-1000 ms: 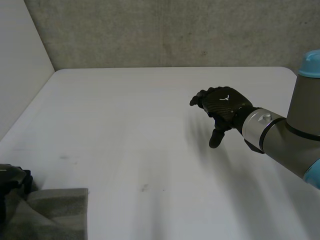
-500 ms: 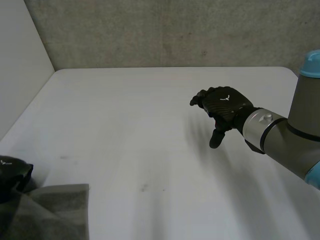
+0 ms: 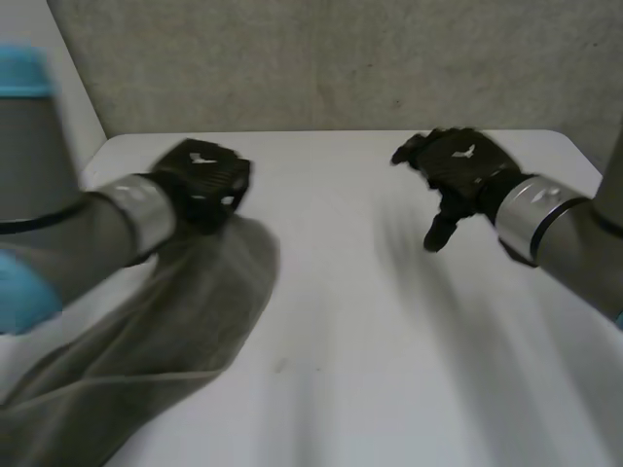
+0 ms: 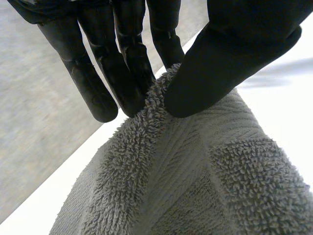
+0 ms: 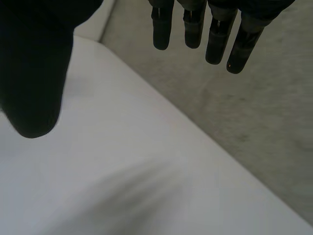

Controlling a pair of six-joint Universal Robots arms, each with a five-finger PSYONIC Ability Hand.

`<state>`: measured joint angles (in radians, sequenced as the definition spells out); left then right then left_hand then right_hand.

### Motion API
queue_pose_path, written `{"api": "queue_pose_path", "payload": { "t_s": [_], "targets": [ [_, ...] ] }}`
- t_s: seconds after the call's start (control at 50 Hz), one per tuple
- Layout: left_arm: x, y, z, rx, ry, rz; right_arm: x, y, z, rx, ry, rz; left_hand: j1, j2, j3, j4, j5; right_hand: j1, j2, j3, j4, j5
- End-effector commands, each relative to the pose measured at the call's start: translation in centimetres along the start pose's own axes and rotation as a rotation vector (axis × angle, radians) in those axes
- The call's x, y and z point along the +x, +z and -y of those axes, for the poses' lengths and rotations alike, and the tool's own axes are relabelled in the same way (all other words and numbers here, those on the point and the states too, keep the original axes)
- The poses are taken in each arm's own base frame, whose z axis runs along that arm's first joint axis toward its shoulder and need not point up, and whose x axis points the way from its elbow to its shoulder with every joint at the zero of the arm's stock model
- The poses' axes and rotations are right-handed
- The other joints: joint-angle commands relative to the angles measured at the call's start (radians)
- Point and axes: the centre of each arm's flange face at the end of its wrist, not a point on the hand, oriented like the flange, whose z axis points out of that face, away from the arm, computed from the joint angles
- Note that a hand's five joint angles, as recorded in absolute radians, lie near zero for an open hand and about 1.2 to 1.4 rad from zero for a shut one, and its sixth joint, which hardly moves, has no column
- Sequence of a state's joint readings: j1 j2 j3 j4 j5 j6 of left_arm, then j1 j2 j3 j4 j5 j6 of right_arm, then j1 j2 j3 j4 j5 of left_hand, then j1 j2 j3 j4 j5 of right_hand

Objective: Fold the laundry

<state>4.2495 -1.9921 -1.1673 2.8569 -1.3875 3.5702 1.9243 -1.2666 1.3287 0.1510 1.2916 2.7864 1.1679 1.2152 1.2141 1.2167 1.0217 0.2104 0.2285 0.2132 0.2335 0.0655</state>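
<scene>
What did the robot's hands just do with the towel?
The left hand swung from the near left corner toward the far side of the table, pinching the grey towel and pulling it along. The right hand stayed open and empty, nearly in place.

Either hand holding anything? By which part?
Left hand pinches the grey towel at a bunched edge, between thumb and fingers. Right hand is open, holding nothing.

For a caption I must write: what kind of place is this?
Probably a robot lab or test bench, not a home: a plain white table against a rough concrete wall, and one grey towel pinched by the robot's left hand.
</scene>
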Motion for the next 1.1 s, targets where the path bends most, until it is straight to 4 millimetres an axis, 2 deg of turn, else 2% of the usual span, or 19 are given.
{"api": "queue_pose_path", "payload": {
  "t_s": [0.02, 0.06, 0.1, 0.2, 0.32, 0.46, 0.5, 0.52, 0.54, 0.56, 0.6, 0.66, 0.76, 0.8, 0.82, 0.86, 0.92, 0.96, 1.1],
  "targets": [
    [4.7, 4.9, -1.6, -0.024, 0.042, -0.034, 5.1, 0.2, 0.7, 0.006, 0.011, -0.196, 0.228, 0.181, 0.182, 0.18, 0.2, -0.036, -0.054, -0.039, -0.059, -0.066],
    [6.0, 5.6, -1.9, -0.018, 0.047, -0.055, 5.9, 0.2, 0.9, 0.006, 0.011, -0.231, 0.228, 0.181, 0.182, 0.18, 0.2, -0.036, -0.054, -0.039, -0.059, -0.066],
    [8.9, 6.7, -2.3, 0.005, 0.067, -0.1, 7.1, 0.1, 1.0, 0.007, 0.01, -0.287, 0.228, 0.181, 0.182, 0.18, 0.2, -0.036, -0.054, -0.039, -0.059, -0.066],
    [12.1, 8.2, -2.4, 0.072, 0.091, -0.104, 8.3, 0.2, 1.4, 0.029, 0.003, -0.335, 0.228, 0.181, 0.182, 0.18, 0.2, -0.036, -0.054, -0.039, -0.059, -0.066],
    [15.0, 10.4, -2.4, 0.179, 0.101, -0.068, 8.4, 0.2, 1.4, 0.033, 0.0, -0.336, 0.228, 0.181, 0.182, 0.18, 0.2, -0.036, -0.054, -0.039, -0.059, -0.066],
    [17.5, 10.0, -2.6, 0.203, 0.106, -0.115, 8.1, 0.1, 1.1, 0.024, 0.002, -0.326, 0.228, 0.181, 0.182, 0.18, 0.2, -0.036, -0.054, -0.039, -0.059, -0.066],
    [17.7, 9.9, -2.8, 0.199, 0.108, -0.12, 8.0, 0.1, 1.2, 0.026, 0.0, -0.326, 0.082, 0.035, 0.036, 0.033, 0.054, -0.036, -0.054, -0.039, -0.059, -0.066],
    [17.8, 9.8, -3.0, 0.189, 0.109, -0.123, 8.0, 0.1, 1.2, 0.027, 0.002, -0.323, -0.607, -0.654, -0.653, -0.656, -0.635, -0.036, -0.054, -0.039, -0.059, -0.066],
    [17.8, 9.8, -3.0, 0.188, 0.109, -0.123, 7.9, 0.1, 1.3, 0.03, 0.001, -0.32, -0.614, -0.661, -0.66, -0.663, -0.642, -0.036, -0.054, -0.039, -0.059, -0.066],
    [17.7, 9.6, -3.2, 0.179, 0.11, -0.125, 7.8, 0.1, 1.3, 0.03, 0.001, -0.32, -0.993, -1.041, -1.04, -1.042, -1.022, -0.036, -0.054, -0.039, -0.059, -0.066],
    [17.6, 9.3, -2.9, 0.178, 0.108, -0.125, 7.8, 0.1, 1.3, 0.031, 0.002, -0.317, -0.978, -1.025, -1.024, -1.027, -1.006, -0.036, -0.054, -0.039, -0.059, -0.066],
    [16.8, 8.2, -1.8, 0.185, 0.1, -0.116, 7.7, 0.1, 1.3, 0.027, 0.003, -0.314, -0.993, -1.041, -1.04, -1.042, -1.022, -0.036, -0.054, -0.039, -0.059, -0.066],
    [13.4, 6.1, 0.8, 0.21, 0.086, -0.06, 7.6, 0.1, 1.1, 0.024, 0.004, -0.31, -0.993, -1.041, -1.04, -1.042, -1.022, -0.036, -0.054, -0.039, -0.059, -0.066],
    [9.8, 4.7, 2.2, 0.216, 0.073, 0.009, 7.5, 0.1, 1.1, 0.021, 0.006, -0.309, -0.993, -1.041, -1.04, -1.042, -1.022, -0.036, -0.054, -0.039, -0.059, -0.066],
    [9.8, 4.7, 2.2, 0.216, 0.073, 0.009, 7.5, 0.1, 1.1, 0.021, 0.006, -0.309, -0.993, -1.041, -1.04, -1.042, -1.022, -0.036, -0.054, -0.039, -0.059, -0.066],
    [6.4, 3.1, 3.1, 0.216, 0.057, 0.074, 7.5, 0.1, 1.0, 0.014, 0.007, -0.306, -0.993, -1.041, -1.04, -1.042, -1.022, -0.036, -0.054, -0.039, -0.059, -0.066],
    [4.7, 2.3, 3.3, 0.209, 0.046, 0.112, 7.4, 0.1, 0.8, 0.007, 0.007, -0.305, -0.993, -1.04, -1.039, -1.041, -1.021, -0.036, -0.054, -0.039, -0.059, -0.066],
    [1.8, 0.8, 3.1, 0.187, 0.014, 0.169, 7.2, 0.1, 0.7, 0.003, 0.007, -0.297, -0.987, -1.034, -1.033, -1.035, -1.015, -0.036, -0.054, -0.039, -0.059, -0.066],
    [-0.8, -2.0, 0.5, 0.03, -0.048, 0.201, 4.5, 0.1, 0.3, -0.004, 0.0, -0.192, -0.934, -0.981, -0.98, -0.983, -0.962, -0.036, -0.054, -0.039, -0.059, -0.066]
  ]
}}
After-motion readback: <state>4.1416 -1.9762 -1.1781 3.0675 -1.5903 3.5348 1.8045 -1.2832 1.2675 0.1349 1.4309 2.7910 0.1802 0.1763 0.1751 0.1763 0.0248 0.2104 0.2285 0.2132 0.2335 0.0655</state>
